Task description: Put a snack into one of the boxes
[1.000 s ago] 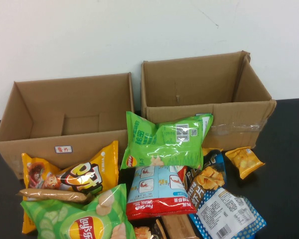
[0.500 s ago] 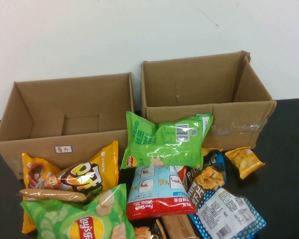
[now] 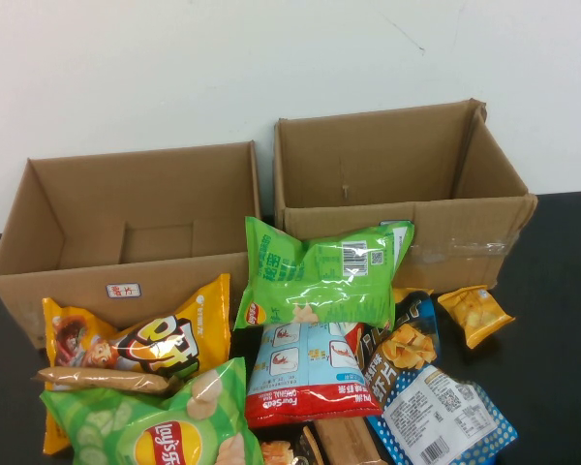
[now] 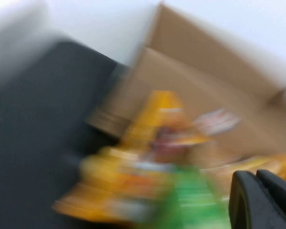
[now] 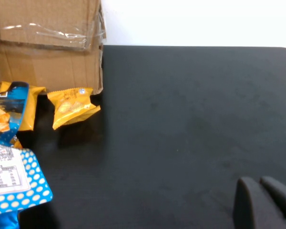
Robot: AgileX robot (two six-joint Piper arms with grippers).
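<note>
- 2 open cardboard boxes at the back of the black table (image 3: 562, 368): left box (image 3: 126, 242) with a small white label on its front wall, right box (image 3: 397, 184) with clear tape on its front wall.
- Both boxes showing only bare cardboard inside.
- Snack pile in front of the boxes: green bag (image 3: 324, 273) leaning on the right box's front, touching it.
- Light blue and red bag (image 3: 305, 370) just below the green bag, partly tucked under it.
- Orange bag (image 3: 140, 344) lying against the left box's front; thin brown stick pack (image 3: 102, 379) across it.
- Green Lay's bag (image 3: 160, 426) at the near edge, overlapping the orange bag.
- Blue polka-dot bag (image 3: 445, 412) near right; small yellow packet (image 3: 474, 313) by the right box's corner, apart from the pile.
- Left gripper (image 4: 264, 200) in front of the orange and green bags near the left box, view smeared, fingertips pressed together.
- Right gripper (image 5: 264, 202) above bare table, well right of the small yellow packet (image 5: 72, 106), fingertips pressed together, holding nothing.
</note>
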